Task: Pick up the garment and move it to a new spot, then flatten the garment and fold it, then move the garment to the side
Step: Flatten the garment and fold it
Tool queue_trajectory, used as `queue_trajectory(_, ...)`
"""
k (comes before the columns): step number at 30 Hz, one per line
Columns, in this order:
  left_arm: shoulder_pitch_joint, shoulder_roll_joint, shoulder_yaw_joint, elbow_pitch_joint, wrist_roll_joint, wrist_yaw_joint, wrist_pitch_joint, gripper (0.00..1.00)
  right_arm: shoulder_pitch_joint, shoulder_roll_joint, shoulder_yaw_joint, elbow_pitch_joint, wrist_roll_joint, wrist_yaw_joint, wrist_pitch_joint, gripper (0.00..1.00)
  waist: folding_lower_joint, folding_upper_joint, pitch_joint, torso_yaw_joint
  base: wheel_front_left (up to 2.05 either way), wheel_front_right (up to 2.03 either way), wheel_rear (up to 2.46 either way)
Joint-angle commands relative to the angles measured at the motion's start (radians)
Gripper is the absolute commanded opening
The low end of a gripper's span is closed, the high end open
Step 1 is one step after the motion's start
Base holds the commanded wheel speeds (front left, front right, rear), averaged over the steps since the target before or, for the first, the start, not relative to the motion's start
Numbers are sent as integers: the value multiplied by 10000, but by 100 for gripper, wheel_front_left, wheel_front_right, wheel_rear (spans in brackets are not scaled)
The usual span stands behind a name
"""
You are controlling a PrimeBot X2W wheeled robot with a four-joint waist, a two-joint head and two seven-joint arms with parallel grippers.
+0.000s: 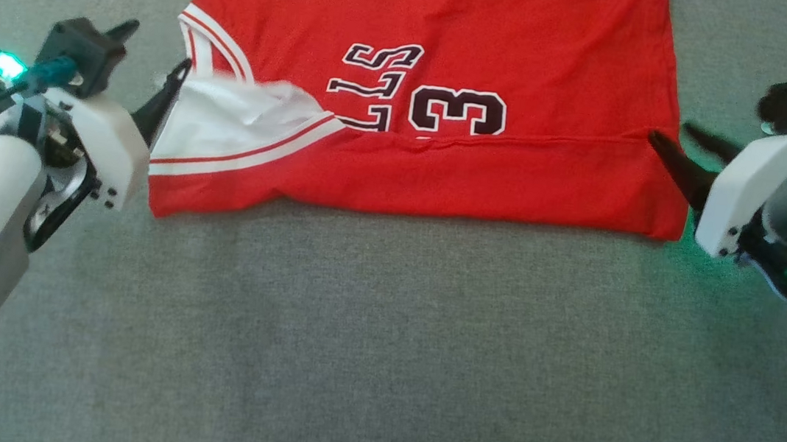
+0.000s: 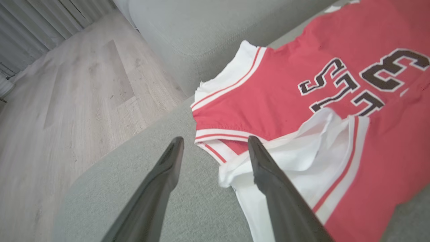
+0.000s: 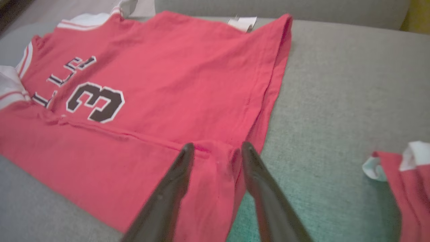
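A: Jersey (image 1: 444,167) loc?
B: Far-centre on grey woven sofa cushion (image 1: 380,338). Red knit w/ white striped trim. Near edge folded up into a flat band, white fabric crumpled at left.
A: Grippers?
B: L gripper (image 1: 158,46) wide open at left armhole. R gripper (image 1: 670,132) part-open, fingers astride fold's right end.

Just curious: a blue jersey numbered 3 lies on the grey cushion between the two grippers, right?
Not quite: the jersey is red, not blue, as the head view shows. It is numbered 3 and lies on the grey cushion between the left gripper and right gripper.
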Motion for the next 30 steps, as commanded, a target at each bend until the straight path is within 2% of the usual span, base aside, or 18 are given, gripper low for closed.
queue_trajectory(1, -522, 231, 680, 59, -6, 213, -463, 100, -137, -115, -277, 54, -25, 65, -575, 100, -1, 0, -58, 71, 0, 0, 0)
queue_trajectory(7, -91, -398, 1638, 340, -633, 1114, -2473, 100, 31, 355, -1483, 438, -121, 65, -3916, 100, -1, 0, -624, 336, 0, 0, 0)
queue_trajectory(9, 180, -560, 1783, 118, -630, 1445, -3116, 100, 212, 543, -2085, 498, -271, 65, -4420, 100, -1, 0, -883, 445, 0, 0, 0)
queue_trajectory(10, 397, -753, 1969, -37, -856, 1609, -3385, 100, 357, 627, -2435, 467, -438, 65, -4497, 100, -1, 0, -1009, 501, 0, 0, 0)
queue_trajectory(12, 834, -957, 2261, -412, -1054, 2018, -3824, 100, 676, 840, -3797, 12, -1182, 65, -4522, 100, -1, 0, -1220, 551, 0, 0, 0)
queue_trajectory(13, 834, -957, 2261, -412, -1054, 2018, -3824, 100, 676, 840, -3797, 12, -1182, 65, -4522, 100, -1, 0, -1220, 551, 0, 0, 0)
queue_trajectory(15, 1375, -1137, 2576, -866, -1202, 2448, -4117, 100, 1421, 1185, -5265, -634, -2385, 65, -4526, 100, -1, 0, -1412, 583, 0, 0, 0)
queue_trajectory(19, 2643, -1481, 3004, -1786, -1014, 3193, -4348, 100, 3688, 2537, -8268, -2198, -4893, 65, -4529, 100, -1, 0, -1830, 681, 0, 0, 0)
queue_trajectory(22, 3701, -2076, 3544, -2770, -860, 3514, -4366, 100, 5514, 3844, -9992, -3608, -6594, 65, -4530, 100, -1, 0, -2033, 806, 0, 0, 0)
queue_trajectory(25, 4805, -2601, 4109, -3405, -548, 3603, -4369, 100, 7031, 4921, -10894, -4668, -7855, 65, -4531, 100, -1, 0, -2096, 871, 0, 0, 0)
queue_trajectory(30, 6211, -3288, 4722, -3549, 124, 3325, -4371, 100, 8307, 5473, -11106, -5357, -8497, 65, -4531, 100, -1, 0, -2069, 818, 0, 0, 0)
